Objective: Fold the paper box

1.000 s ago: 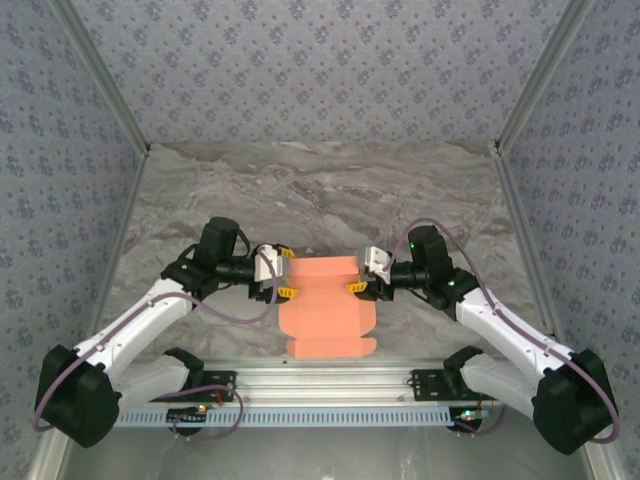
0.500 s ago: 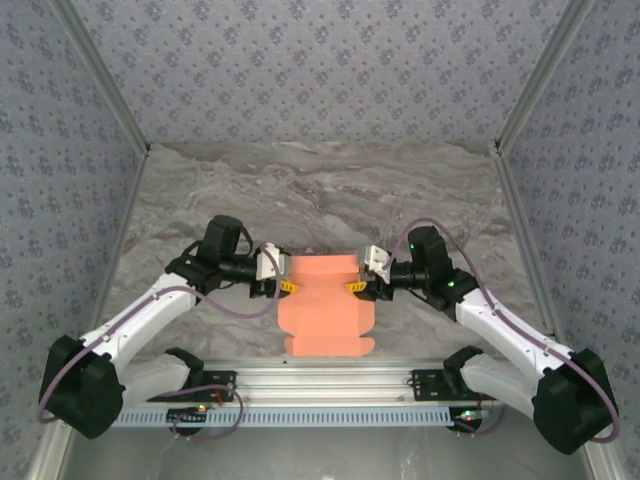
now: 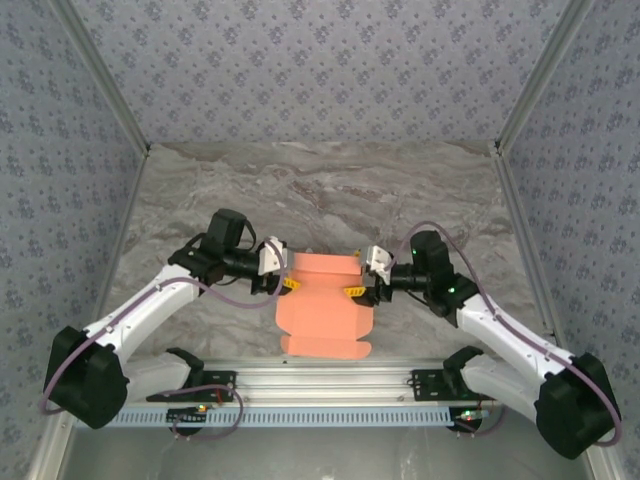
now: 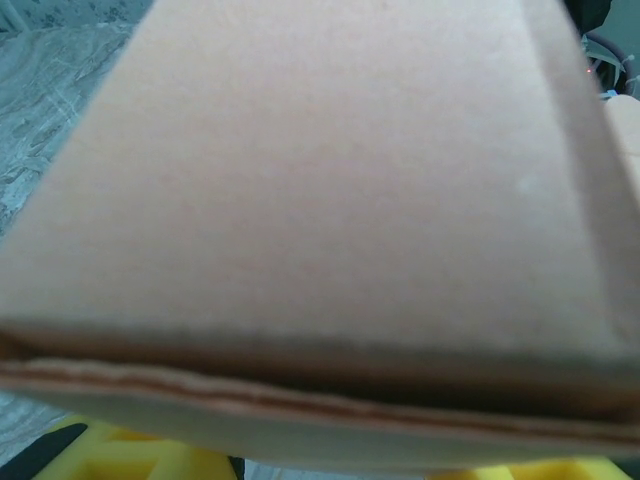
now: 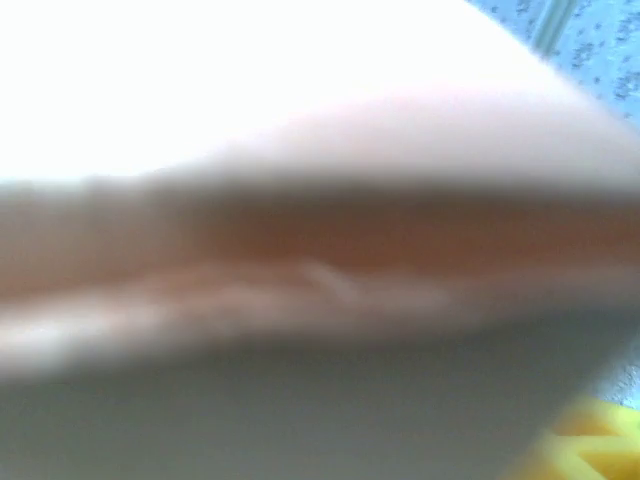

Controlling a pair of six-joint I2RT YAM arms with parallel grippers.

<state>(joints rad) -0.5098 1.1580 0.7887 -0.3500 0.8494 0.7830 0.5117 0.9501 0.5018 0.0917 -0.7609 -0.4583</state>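
We see the box (image 3: 323, 305), a flat salmon card piece, held up over the near middle of the desk (image 3: 330, 190) between the two arms. The left tool (image 3: 287, 283) is closed on the box's left edge. In its wrist view the doubled card edge (image 4: 320, 200) sits right above the yellow pads (image 4: 120, 455). The right tool (image 3: 353, 289) is at the right edge. Its wrist view is badly blurred (just pale card (image 5: 300, 250) up close), but its jaws stand apart.
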